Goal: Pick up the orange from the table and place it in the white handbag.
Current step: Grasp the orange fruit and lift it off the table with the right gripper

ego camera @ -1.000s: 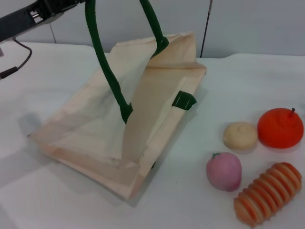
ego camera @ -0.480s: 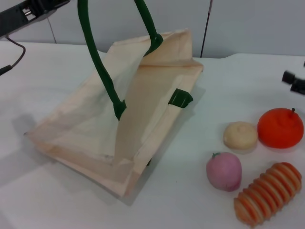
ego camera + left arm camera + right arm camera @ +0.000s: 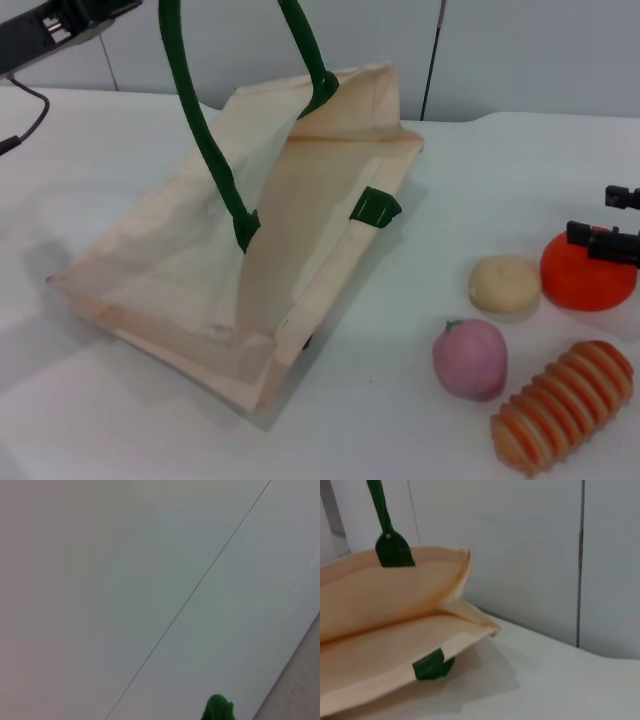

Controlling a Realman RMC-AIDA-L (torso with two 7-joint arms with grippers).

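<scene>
Nearest the robot on the tabletop [image 3: 400, 420], a ribbed striped toy [image 3: 562, 405] and a pink fruit [image 3: 470, 359] lie together. Just beyond, beside a cream bun [image 3: 505, 284], the orange [image 3: 582, 278] sits with the right tool [image 3: 612, 232] now directly over it, arrived from the right edge within the last second; whether its fingers are apart I cannot tell. Descent for the grasp looks next. Farther left, the white handbag [image 3: 200, 260] hangs lifted by a green handle [image 3: 195, 120], shifted slightly left, the left tool [image 3: 70, 20] above it, its grip hidden.

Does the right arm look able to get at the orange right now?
Probably yes. The right gripper is already over the orange, nothing covers it, and the cream fruit beside it leaves the top free.
</scene>
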